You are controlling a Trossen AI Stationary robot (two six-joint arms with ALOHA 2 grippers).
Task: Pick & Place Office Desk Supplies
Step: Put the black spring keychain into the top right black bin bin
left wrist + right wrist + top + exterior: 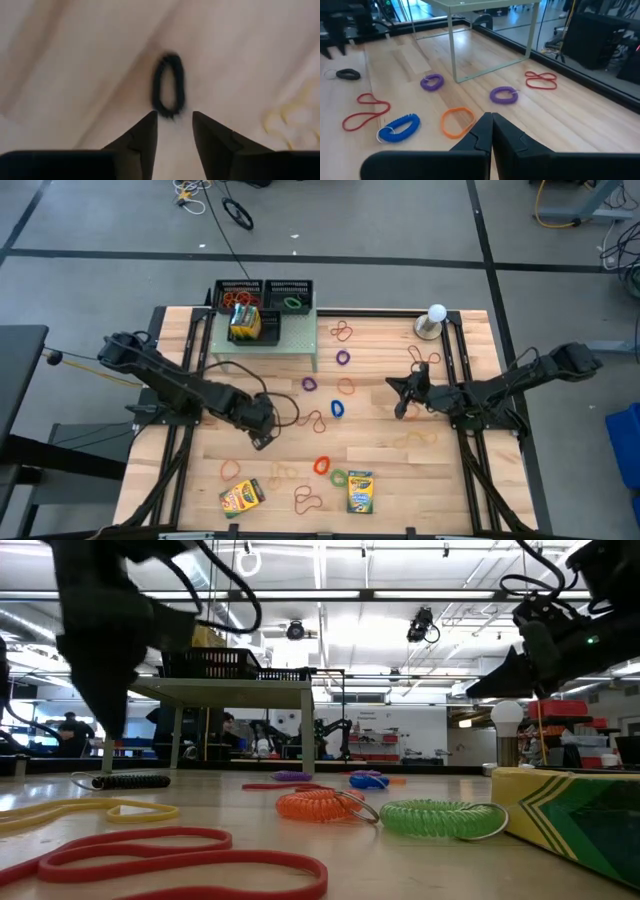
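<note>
Right in front of the left arm's fingers [172,131], a small black coil loop [168,83] is lying flat on the worktop [400,460]. These fingers are standing a little apart, and the loop is sitting just past their tips, not between them. Nothing is being held. Beside that loop, off to one side, some pale yellow bands [290,117] are showing faintly on the wood.

Over on the other side, the right arm's fingers [491,131] are pressing together with nothing in them. They are hanging above the worktop. Just past their tips an orange band [457,121] is lying flat. A blue coil loop [400,127] and a red band [366,111] are lying near it. A bit farther from those fingers, two purple coil loops [503,95] are resting, and another red band [540,79] is lying beyond them.

Farther still, the pale green shelf [295,330] is standing on the worktop. Two black mesh trays [262,293] are sitting on its far part, with bands inside them, and a crayon box [247,321] is leaning there too. A white ball on a stand [435,320] is waiting at the far corner.

Close to the front edge, two more crayon boxes [359,491] are lying flat, with an orange coil loop [320,805] and a green coil loop [440,818] near them.
</note>
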